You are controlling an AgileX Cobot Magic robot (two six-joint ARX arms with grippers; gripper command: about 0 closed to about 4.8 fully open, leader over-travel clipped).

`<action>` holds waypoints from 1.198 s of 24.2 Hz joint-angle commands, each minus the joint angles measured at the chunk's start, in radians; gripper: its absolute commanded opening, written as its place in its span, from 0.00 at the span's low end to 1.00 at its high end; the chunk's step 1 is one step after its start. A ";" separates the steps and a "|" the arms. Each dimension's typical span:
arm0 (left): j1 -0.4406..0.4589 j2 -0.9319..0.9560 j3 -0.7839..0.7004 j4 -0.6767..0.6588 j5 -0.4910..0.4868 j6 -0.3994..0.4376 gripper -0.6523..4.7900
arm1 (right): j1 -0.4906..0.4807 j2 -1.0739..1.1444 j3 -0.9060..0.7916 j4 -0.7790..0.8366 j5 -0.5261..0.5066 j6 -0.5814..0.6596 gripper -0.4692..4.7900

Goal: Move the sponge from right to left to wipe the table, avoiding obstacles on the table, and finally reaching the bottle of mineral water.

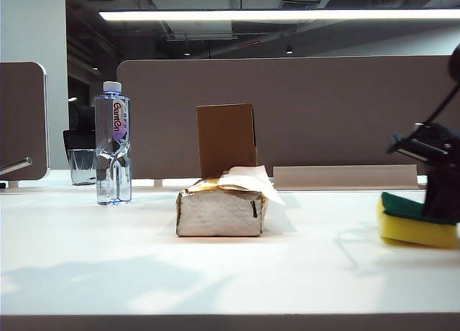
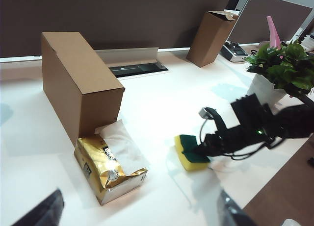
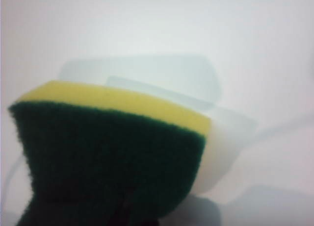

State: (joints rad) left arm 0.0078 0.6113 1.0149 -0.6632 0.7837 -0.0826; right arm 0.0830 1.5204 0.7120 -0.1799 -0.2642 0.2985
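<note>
The yellow sponge [image 1: 413,229] with its dark green layer is at the table's [image 1: 215,281] far right, and my right gripper [image 1: 440,202] is shut on it from above. The left wrist view shows the same sponge [image 2: 189,158] low over or on the white top, with the right gripper [image 2: 200,148] on it. In the right wrist view the sponge [image 3: 113,152] fills the lower left and hides the jaws. The silver-gold tissue pack [image 1: 219,212] lies mid-table in front of the upright brown box [image 1: 226,138]. At the left stands the bottle of mineral water [image 1: 113,144]. My left gripper [image 2: 140,217] hangs open high above the table.
A short glass cup [image 1: 83,166] stands behind the bottle. A brown partition [image 1: 323,108] runs along the table's back. In the left wrist view a second cardboard box [image 2: 211,37] and a potted plant [image 2: 279,69] stand beyond the sponge.
</note>
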 commanded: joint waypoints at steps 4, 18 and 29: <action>0.000 -0.001 0.007 0.006 0.006 0.003 0.86 | 0.001 -0.130 -0.172 -0.071 0.026 0.035 0.08; 0.000 -0.016 0.006 0.006 0.006 0.003 0.86 | 0.001 -0.566 -0.347 -0.266 0.055 0.084 0.08; -0.001 -0.032 0.006 0.005 0.007 0.003 0.86 | 0.032 -0.582 -0.352 -0.266 0.096 0.099 0.08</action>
State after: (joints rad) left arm 0.0078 0.5793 1.0153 -0.6662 0.7841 -0.0830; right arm 0.1047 0.9363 0.3637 -0.4385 -0.1860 0.3962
